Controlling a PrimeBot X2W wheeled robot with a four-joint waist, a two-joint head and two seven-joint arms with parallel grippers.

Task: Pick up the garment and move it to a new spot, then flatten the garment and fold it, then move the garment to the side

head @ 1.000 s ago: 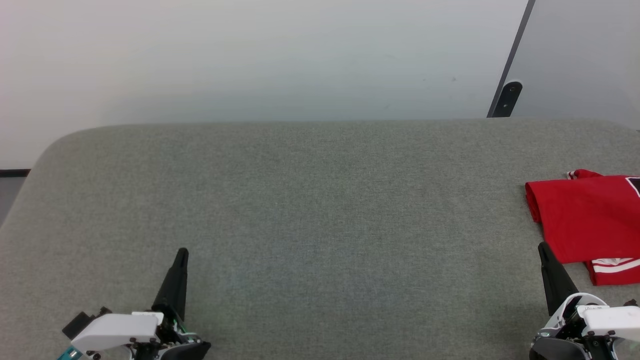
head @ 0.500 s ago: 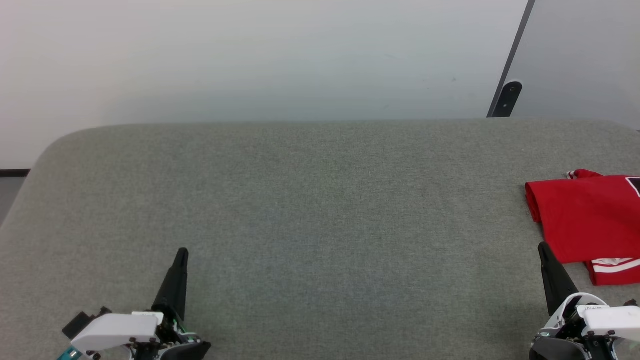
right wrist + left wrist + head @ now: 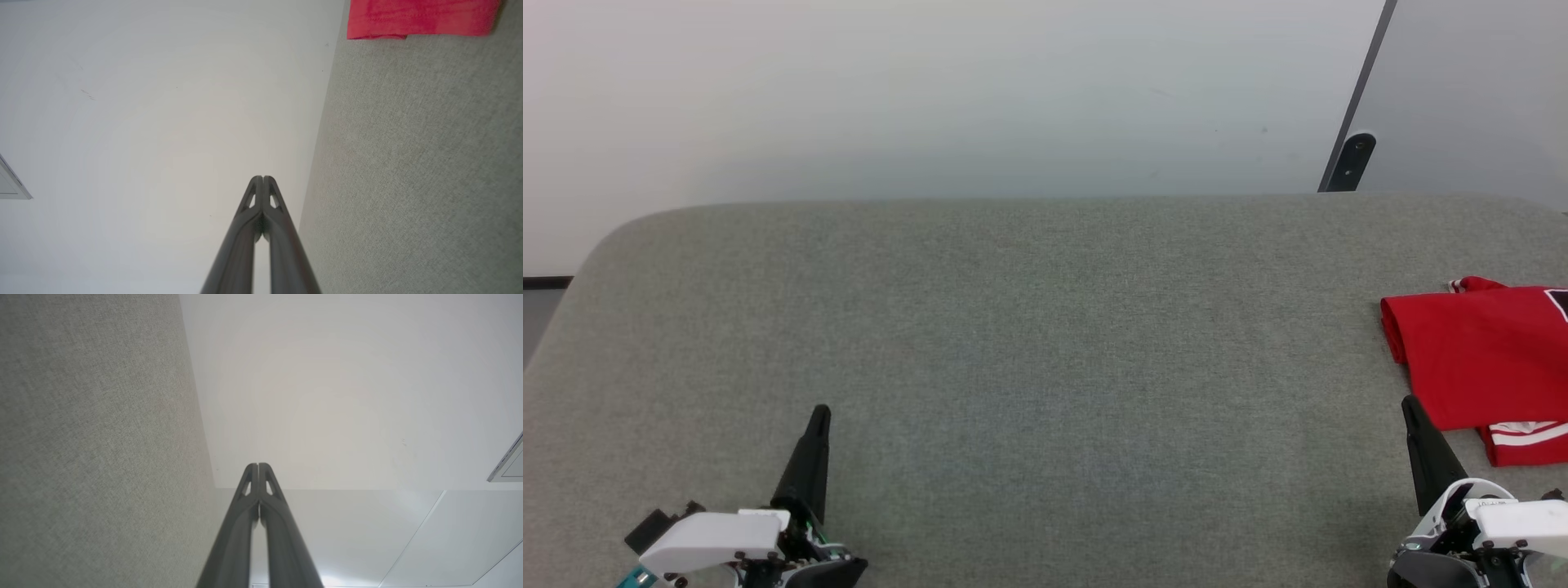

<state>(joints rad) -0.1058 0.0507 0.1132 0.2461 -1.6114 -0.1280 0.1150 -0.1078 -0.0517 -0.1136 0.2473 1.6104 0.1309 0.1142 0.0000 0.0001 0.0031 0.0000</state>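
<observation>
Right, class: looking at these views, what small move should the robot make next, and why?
Probably open the right tool: it is pressed shut and empty, and its tip shows just beside the near edge of the red jersey shirt with white-striped trim, which lies on the grey fabric table.

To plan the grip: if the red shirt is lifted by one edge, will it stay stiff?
Probably not: the garment lies flat in thin folded layers, so it should droop. Pushed, it likely bunches on the woven grey surface.

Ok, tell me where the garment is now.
In the head view the garment lies on the grey fabric surface at the far right, just beyond the right gripper.
</observation>
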